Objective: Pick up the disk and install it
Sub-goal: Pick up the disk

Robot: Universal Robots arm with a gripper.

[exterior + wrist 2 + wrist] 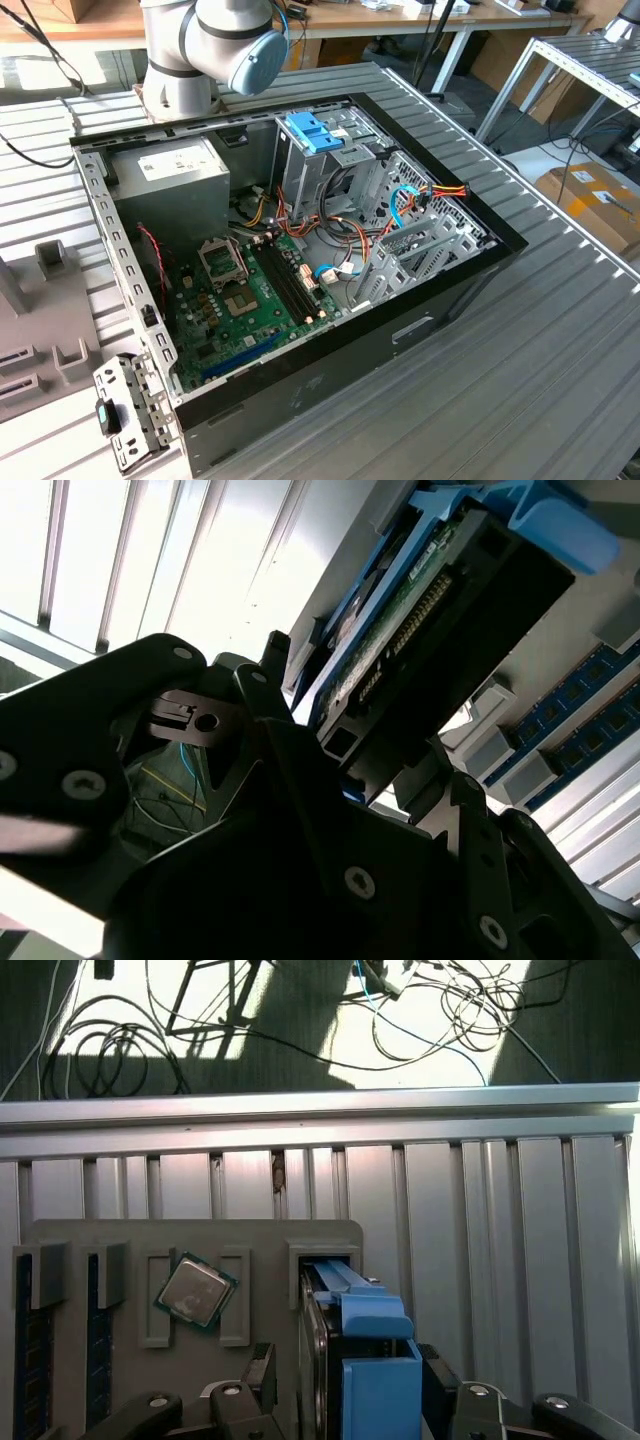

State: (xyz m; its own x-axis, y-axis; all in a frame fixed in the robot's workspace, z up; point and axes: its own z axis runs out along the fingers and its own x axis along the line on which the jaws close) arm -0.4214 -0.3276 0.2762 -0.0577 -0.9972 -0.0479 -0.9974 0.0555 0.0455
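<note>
- In the first wrist view the hand point(347, 1355) straddles the flat silver-grey metal disk point(372, 1360) with blue plastic side rails. The disk stands on edge. I cannot tell whether the hand is clamped on it or merely set around it.
- Just ahead of the hand, the disk's far end seems to sit in a slot of the grey plastic fixture plate point(200, 1235) on the ribbed metal table point(480, 1230).
- A pull that is not straight could jam a rail against the slot wall, tilting the disk or dragging the plate.
- Beside the hand, a square silver processor chip point(195, 1293) lies in a neighbouring recess. A jolted plate might dislodge it.
- A light hold on smooth plastic rails risks slipping.
</note>
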